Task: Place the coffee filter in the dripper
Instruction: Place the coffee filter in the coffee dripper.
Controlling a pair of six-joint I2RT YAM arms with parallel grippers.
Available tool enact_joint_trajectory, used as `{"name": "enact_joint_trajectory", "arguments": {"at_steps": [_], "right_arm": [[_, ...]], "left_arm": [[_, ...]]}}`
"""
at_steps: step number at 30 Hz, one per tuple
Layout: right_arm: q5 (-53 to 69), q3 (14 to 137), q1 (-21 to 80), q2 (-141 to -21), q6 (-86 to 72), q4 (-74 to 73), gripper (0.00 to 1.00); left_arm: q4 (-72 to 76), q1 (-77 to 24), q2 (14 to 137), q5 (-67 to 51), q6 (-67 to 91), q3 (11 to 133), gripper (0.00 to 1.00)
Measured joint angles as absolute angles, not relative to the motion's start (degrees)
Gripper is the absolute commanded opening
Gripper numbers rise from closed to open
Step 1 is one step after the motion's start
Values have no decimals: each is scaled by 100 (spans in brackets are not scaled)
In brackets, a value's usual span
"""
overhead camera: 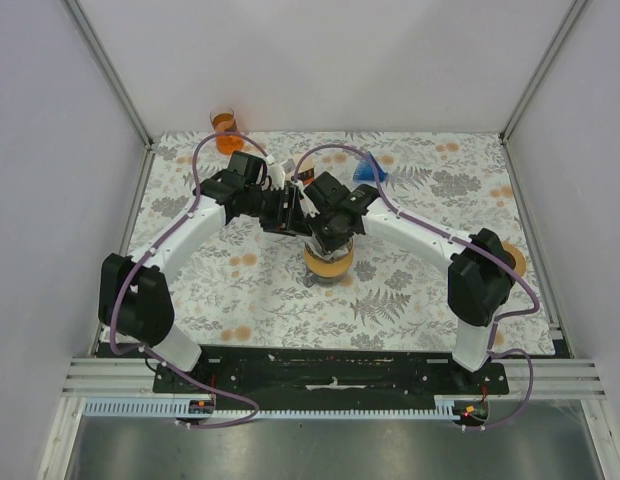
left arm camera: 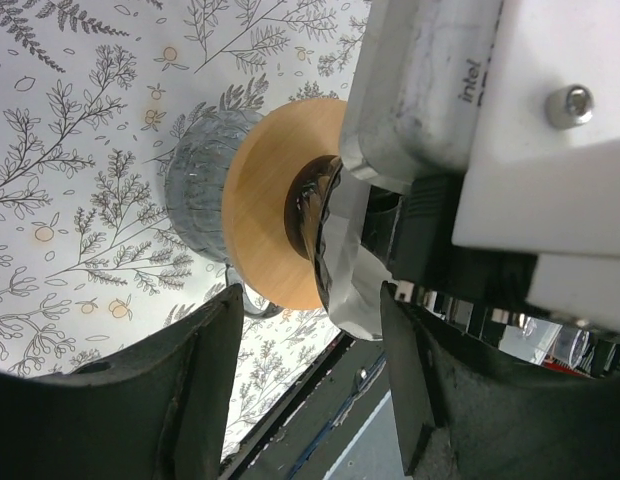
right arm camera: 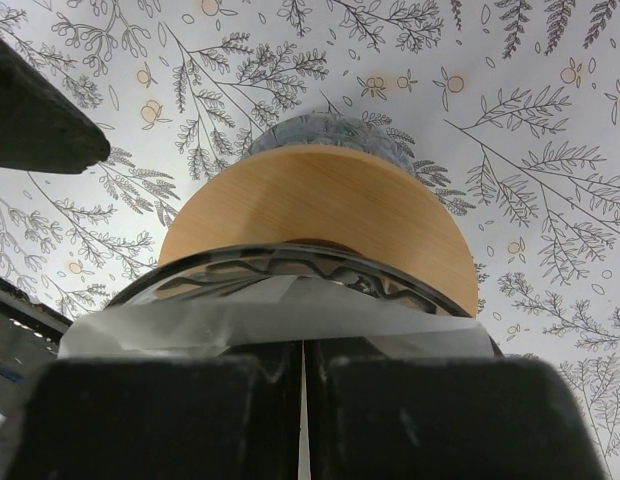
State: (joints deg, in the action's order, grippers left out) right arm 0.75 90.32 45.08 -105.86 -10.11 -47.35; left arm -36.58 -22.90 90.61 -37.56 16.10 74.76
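The white paper coffee filter (right arm camera: 280, 318) is being gripped by the right tool (right arm camera: 302, 372), whose jaws are being pressed clenched on the paper's edge at the bottom centre of the right wrist view. The filter is being presented at the mouth of the glass dripper with the round wooden collar (right arm camera: 320, 215), which is standing near the middle of the leaf-printed bench (right arm camera: 550, 120). The paper is lying across the near part of the glass rim. Whether its point is already inside the cone cannot be told.

The left tool (left arm camera: 310, 298) is being carried released. Its jaws are spread with nothing between them, just beside the dripper, along the lower edge of the left wrist view.

The seating of the filter is judged to be the step in hand, and the task is judged close to done. To be done well, the paper is best lowered straight down the cone's axis and not dragged over the rim, since thin paper is likely to crumple or fold. Sideways force is best avoided, as the dripper looks liable to be tipped or slid. The clenched jaws are best released only once the paper is being supported by the glass wall. The free tool could be used to steady the collar if needed.
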Motion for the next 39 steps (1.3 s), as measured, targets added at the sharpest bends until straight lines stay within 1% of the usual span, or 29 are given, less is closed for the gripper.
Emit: {"name": "enact_joint_trajectory", "arguments": {"at_steps": [2,6,9,25,27,35,39], "right_arm": [[-3,8997,4525,-10604,-1033,-4709,0],[-78,8962,4543,-10680,-1031,-4663,0],[-117,8949,4554,-10707,-1037,-4628,0],[-115,8954,4552,-10868,-1061,-4480,0],[-110,8971,4552,-10886,-1072,-4466,0],[-115,9045,4552,-10903,-1081,-4501,0],[-93,9111,4547,-10873,-1061,-4630,7]], "left_arm": [[-3612,-2287,9061,-3752,1610,7413,63],[-3529,-2283,9063,-3710,1612,7299,53],[-3476,-2300,9063,-3754,1614,7266,49],[-3345,-2364,9124,-3669,1726,7266,36],[-3315,-2375,9124,-3649,1754,7266,31],[-3260,-2397,9126,-3605,1887,7266,3],[-3242,-2399,9126,-3559,1900,7269,2]]}}
